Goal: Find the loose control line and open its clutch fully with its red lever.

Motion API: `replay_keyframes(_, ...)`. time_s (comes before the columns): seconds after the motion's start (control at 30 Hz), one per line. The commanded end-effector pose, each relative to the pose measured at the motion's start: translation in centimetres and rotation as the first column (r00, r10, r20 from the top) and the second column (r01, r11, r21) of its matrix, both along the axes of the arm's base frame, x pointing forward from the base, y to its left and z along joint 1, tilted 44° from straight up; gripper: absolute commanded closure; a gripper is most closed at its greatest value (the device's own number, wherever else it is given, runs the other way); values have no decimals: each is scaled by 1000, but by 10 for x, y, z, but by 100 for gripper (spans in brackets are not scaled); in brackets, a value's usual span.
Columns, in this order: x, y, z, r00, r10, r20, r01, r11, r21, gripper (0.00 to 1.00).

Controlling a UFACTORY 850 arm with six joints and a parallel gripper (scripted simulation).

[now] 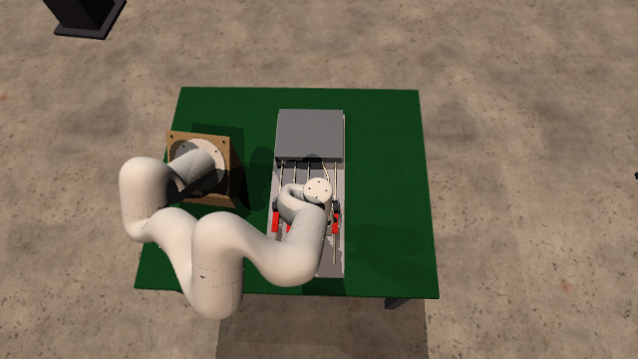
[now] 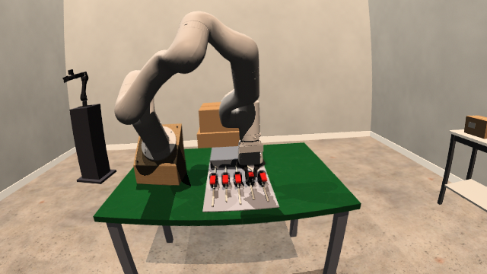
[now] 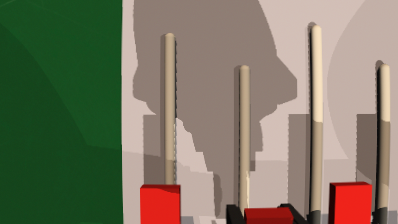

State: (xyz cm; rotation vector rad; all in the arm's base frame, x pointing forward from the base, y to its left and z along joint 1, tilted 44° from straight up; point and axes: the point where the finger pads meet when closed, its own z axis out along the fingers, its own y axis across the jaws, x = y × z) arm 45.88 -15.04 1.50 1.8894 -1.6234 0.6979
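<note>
The grey console (image 1: pixel 309 134) stands at the far end of a pale plate (image 2: pixel 240 190). Five control lines run from it through clutches with red levers. My gripper (image 2: pixel 251 167) points straight down over the fourth clutch from the left in the exterior view. In the wrist view its dark fingertips are shut on that clutch's red lever (image 3: pixel 268 215), which sits lower and darker than the neighbouring levers (image 3: pixel 160 202) (image 3: pixel 350 200). In the top view my wrist (image 1: pixel 317 190) hides the gripper. The fourth line (image 1: pixel 326 175) looks bowed behind the clutch.
The arm's base sits in a brown box (image 1: pixel 199 167) at the table's left. The green table (image 1: pixel 389 199) has open cloth right of the plate. A black stand (image 2: pixel 89 142), cardboard boxes (image 2: pixel 213 123) and a side table (image 2: pixel 469 152) stand off the table.
</note>
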Motion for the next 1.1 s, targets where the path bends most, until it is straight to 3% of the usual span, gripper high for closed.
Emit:
replay_keyframes(0.0,0,5,2,1000,0,0,0,1000,0,100)
replay_keyframes(1.07,-4,38,6,1000,0,0,0,1000,0,100)
